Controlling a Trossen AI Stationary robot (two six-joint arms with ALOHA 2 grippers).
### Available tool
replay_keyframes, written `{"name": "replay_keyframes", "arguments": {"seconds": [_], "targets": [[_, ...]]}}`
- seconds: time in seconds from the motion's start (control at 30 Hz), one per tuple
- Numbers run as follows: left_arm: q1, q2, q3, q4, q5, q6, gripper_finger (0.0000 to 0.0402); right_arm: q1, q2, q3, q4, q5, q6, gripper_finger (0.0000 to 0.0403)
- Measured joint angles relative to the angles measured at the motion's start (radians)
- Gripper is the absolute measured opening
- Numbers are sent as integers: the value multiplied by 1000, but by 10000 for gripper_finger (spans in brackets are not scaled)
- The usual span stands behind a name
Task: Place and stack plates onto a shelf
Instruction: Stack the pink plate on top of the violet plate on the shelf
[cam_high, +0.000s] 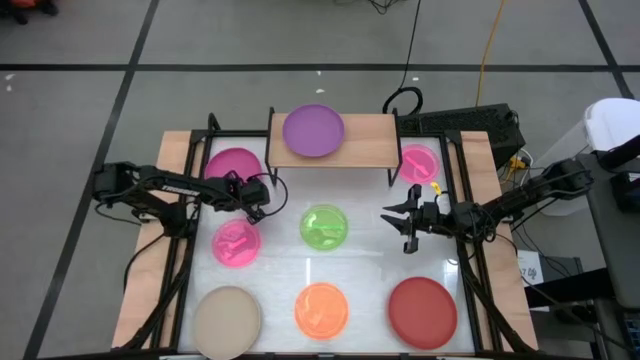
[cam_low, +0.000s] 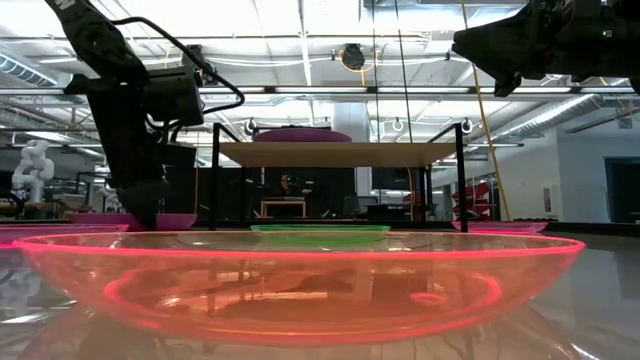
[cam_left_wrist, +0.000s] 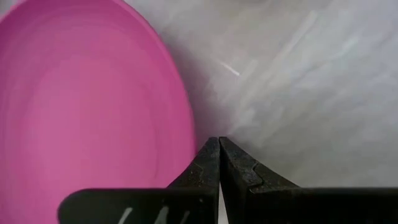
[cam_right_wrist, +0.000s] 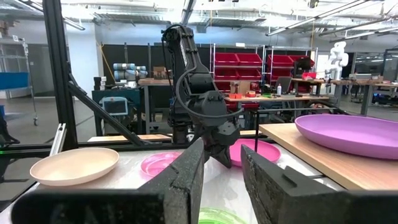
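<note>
With one purple plate (cam_high: 313, 131) already lying on the small wooden shelf (cam_high: 370, 140) at the table's far edge, the robot is working toward the second. The left gripper (cam_high: 258, 208) is poised low beside the rim of the magenta plate (cam_high: 233, 167), just short of the shelf's left end, its fingers pressed together and holding nothing. The likely next move calls for parting those fingers and pinching the magenta rim before lifting it onto the board. The right gripper (cam_high: 408, 226) is hovering above the table near the green plate (cam_high: 324, 227), fingers apart and empty. Pink, orange, beige and red plates are lying scattered across the glossy white tabletop (cam_high: 370, 265), which is mirroring the ceiling lights. Beyond it, a workshop with red storage bins (cam_right_wrist: 249, 65) and benches is showing.
</note>
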Motion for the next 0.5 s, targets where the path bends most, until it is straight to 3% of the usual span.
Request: {"name": "replay_keyframes", "arguments": {"seconds": [0.27, 0.5], "targets": [[-13, -16, 27, -34, 31, 14, 1, 0, 0, 0, 0, 0, 0, 89], [-102, -165, 178, -203, 14, 80, 1, 0, 0, 0, -1, 0, 0, 89]]}}
